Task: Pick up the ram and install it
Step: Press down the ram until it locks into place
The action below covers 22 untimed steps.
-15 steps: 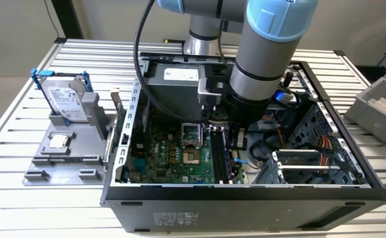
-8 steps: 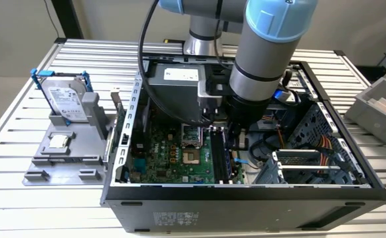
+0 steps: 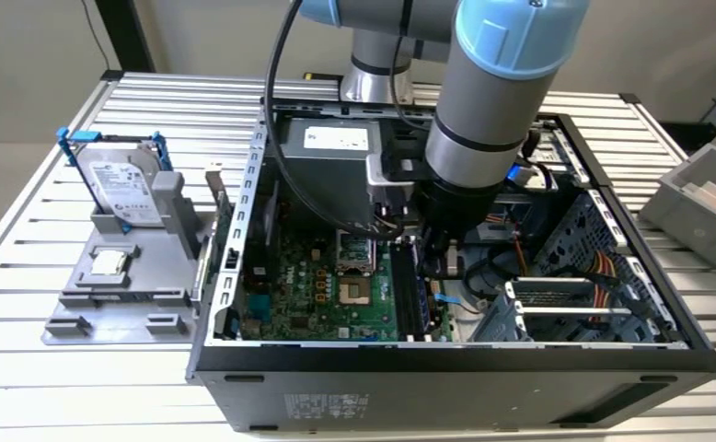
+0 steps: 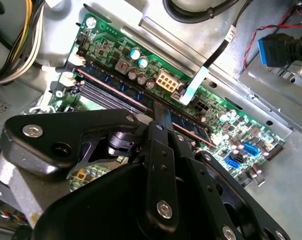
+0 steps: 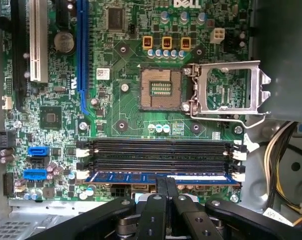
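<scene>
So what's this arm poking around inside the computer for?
The robot arm has reached into an open computer case and is fitting a ram stick into the motherboard. In the first wrist view the stick lies along the memory slot nearest the pincer, whose tips meet at the stick's edge. The two slots beside it are bare, and the processor socket is open. A hard drive waits in a holder outside the case.

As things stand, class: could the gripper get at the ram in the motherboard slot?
Probably yes. In the first wrist view the gripper sits right at the ram, which lies along the slot nearest it, with nothing between them; the empty slots lie beyond.
</scene>
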Tool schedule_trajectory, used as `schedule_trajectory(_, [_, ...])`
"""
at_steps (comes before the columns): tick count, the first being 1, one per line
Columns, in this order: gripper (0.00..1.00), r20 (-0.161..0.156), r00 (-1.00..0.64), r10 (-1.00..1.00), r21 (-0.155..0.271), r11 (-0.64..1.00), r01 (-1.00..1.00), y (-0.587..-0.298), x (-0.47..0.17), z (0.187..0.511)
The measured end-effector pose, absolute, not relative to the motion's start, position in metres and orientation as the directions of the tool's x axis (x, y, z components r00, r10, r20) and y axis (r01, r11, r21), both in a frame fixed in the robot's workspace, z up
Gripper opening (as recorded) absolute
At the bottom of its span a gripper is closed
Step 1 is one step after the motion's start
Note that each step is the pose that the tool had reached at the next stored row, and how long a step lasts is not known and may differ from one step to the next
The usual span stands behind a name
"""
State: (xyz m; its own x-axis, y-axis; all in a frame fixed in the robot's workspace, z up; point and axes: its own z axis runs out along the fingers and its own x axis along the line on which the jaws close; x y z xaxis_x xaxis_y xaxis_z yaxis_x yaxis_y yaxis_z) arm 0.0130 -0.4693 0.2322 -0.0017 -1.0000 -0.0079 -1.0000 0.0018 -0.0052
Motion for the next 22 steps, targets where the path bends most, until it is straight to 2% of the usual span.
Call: schedule_trajectory(22, [0.0,-0.008,-0.004,-1.0,-0.004,0.004,-1.0,-0.4723,0.0129,0.2313])
